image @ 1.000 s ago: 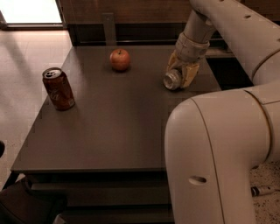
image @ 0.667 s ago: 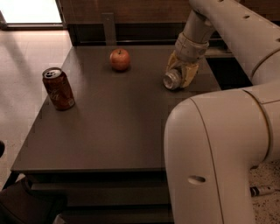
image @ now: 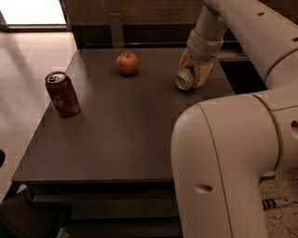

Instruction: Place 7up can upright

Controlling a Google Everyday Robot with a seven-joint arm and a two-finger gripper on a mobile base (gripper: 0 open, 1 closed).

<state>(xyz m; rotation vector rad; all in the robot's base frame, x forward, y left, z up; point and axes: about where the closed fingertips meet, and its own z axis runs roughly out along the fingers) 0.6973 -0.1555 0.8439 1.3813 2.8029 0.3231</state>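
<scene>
Standing beside the dark brown flat-topped bench [image: 121, 135], I see the robot's cream-white jointed arm [image: 242, 28] reaching down from the upper right toward the bench's far right corner. At its end the tan two-finger gripper [image: 193, 73] sits low over the surface, close to the right edge and a little in from the back edge. Its fingers [image: 205, 74] are closed around a small silvery-green aluminium 7up can [image: 185, 80], one on each side of its body. The 7up can is not upright. It lies tipped over on its side, with its round silver end facing the front left of the bench and the rest of it tucked between the fingers. Whether it rests on the bench top or hangs just above it I cannot tell.

A round red apple [image: 127, 62] sits near the back edge, about midway along it, well apart from the gripper and to its left. A tall red aluminium cola can [image: 62, 94] stands upright near the left edge, its silver top showing, well apart from both the apple and the 7up can.

The robot's bulky cream-white body shell [image: 233, 162] looms over the front right corner and hides that part of the bench. A pale floor [image: 23, 69] lies beyond the left edge, and a dark wood-panelled wall [image: 139, 14] runs behind the back edge.
</scene>
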